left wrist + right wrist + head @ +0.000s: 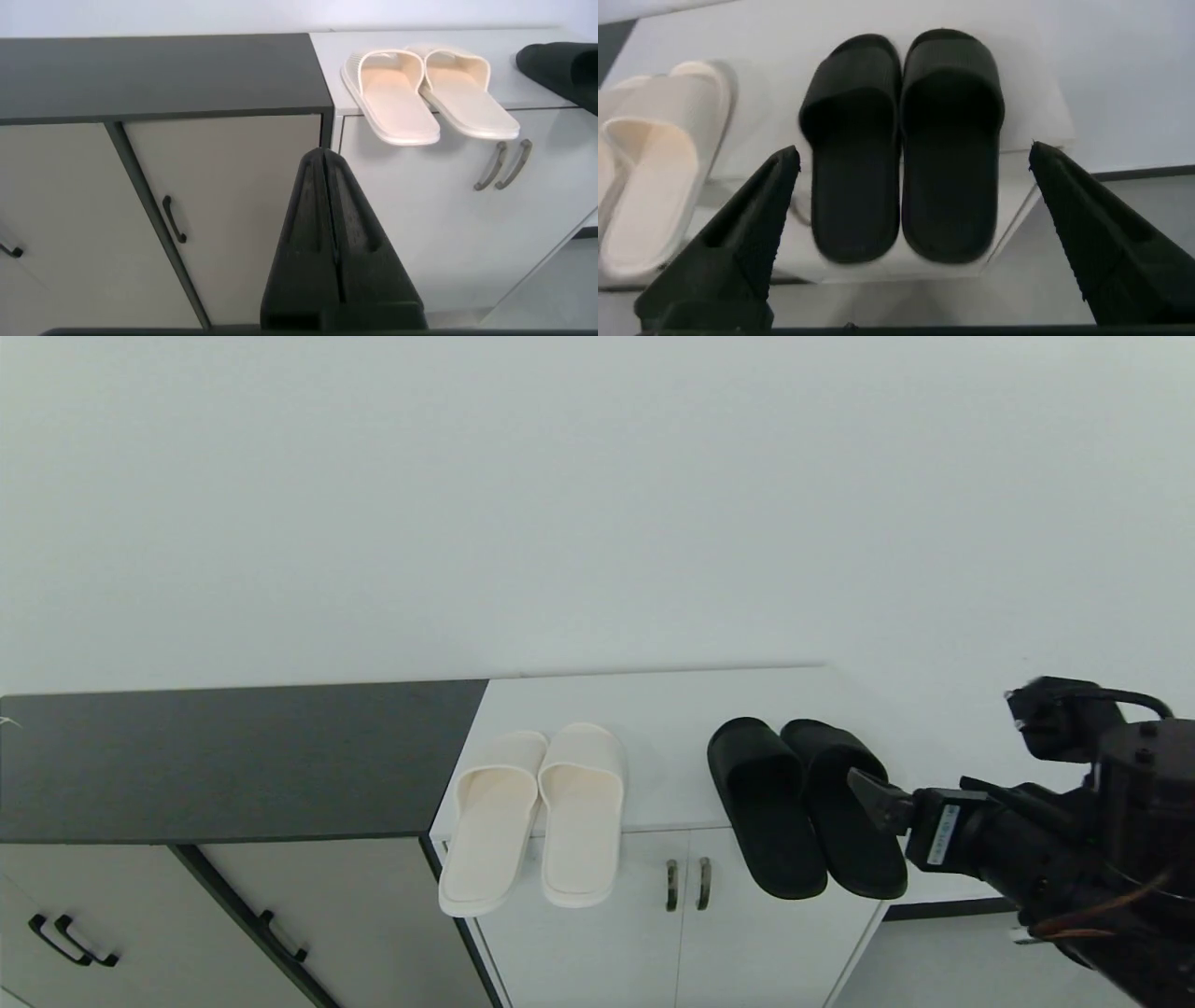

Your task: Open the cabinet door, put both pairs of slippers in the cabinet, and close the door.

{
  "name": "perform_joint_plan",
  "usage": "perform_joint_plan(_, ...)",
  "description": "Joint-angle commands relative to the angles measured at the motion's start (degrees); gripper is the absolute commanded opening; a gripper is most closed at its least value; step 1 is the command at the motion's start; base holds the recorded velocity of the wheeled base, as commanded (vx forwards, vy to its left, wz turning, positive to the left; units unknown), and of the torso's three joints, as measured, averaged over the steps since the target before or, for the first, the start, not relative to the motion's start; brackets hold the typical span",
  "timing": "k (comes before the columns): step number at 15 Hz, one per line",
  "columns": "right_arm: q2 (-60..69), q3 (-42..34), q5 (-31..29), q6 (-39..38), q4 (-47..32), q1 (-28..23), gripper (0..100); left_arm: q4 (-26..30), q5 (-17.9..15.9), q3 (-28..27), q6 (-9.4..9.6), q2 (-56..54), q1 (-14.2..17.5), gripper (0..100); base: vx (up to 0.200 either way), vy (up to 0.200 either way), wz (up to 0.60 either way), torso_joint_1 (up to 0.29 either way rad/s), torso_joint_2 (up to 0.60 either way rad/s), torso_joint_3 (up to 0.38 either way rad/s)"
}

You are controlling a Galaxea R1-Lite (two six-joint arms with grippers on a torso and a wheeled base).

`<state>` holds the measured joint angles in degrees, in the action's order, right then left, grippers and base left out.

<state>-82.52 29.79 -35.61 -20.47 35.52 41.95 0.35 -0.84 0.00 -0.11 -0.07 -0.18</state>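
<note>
A pair of white slippers (537, 817) and a pair of black slippers (803, 807) lie on top of the white cabinet (672, 709), heels hanging over its front edge. Both cabinet doors are closed, and their two handles (686, 884) meet at the middle. My right gripper (878, 800) hovers open just right of the black slippers (901, 140), level with their heels, its fingers (738, 243) spread wide. My left gripper (322, 159) is shut on nothing, low in front of the neighbouring cabinet, with the white slippers (430, 89) beyond it.
A dark-topped cabinet (224, 756) with closed light doors and black handles (70, 941) adjoins the white one on the left. A plain wall rises right behind both. Open floor (943, 961) lies to the right of the white cabinet.
</note>
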Motion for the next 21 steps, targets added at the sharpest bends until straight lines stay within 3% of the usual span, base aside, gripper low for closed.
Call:
perform_joint_plan(1, -8.19, 0.26, -0.16, -0.10, 3.41, -1.61, 100, 0.00, -0.04, 0.00, 0.02, 0.07, 0.01, 0, 0.000, 0.000, 0.00, 0.000, 0.00, 0.000)
perform_joint_plan(4, -13.02, 0.53, 0.01, -0.19, 4.82, -1.34, 100, 0.00, -0.04, 0.00, -0.07, 0.07, 0.01, 0, 0.000, 0.000, 0.00, 0.000, 0.00, 0.000)
perform_joint_plan(10, -24.62, 1.76, -0.16, 3.86, 18.97, -1.34, 100, 0.00, 0.05, 0.00, -0.24, 0.07, 0.01, 0, 0.000, 0.000, 0.00, 0.000, 0.00, 0.000)
perform_joint_plan(16, -28.49, 5.45, -0.51, 4.30, 19.23, -2.31, 100, 0.00, 0.05, 0.00, -0.15, 0.07, 0.01, 0, 0.000, 0.000, 0.00, 0.000, 0.00, 0.000)
perform_joint_plan(21, -33.50, 10.90, -0.51, 4.12, 19.23, -6.26, 100, 0.00, 0.05, 0.00, -0.24, 0.07, 0.01, 0, 0.000, 0.000, 0.00, 0.000, 0.00, 0.000)
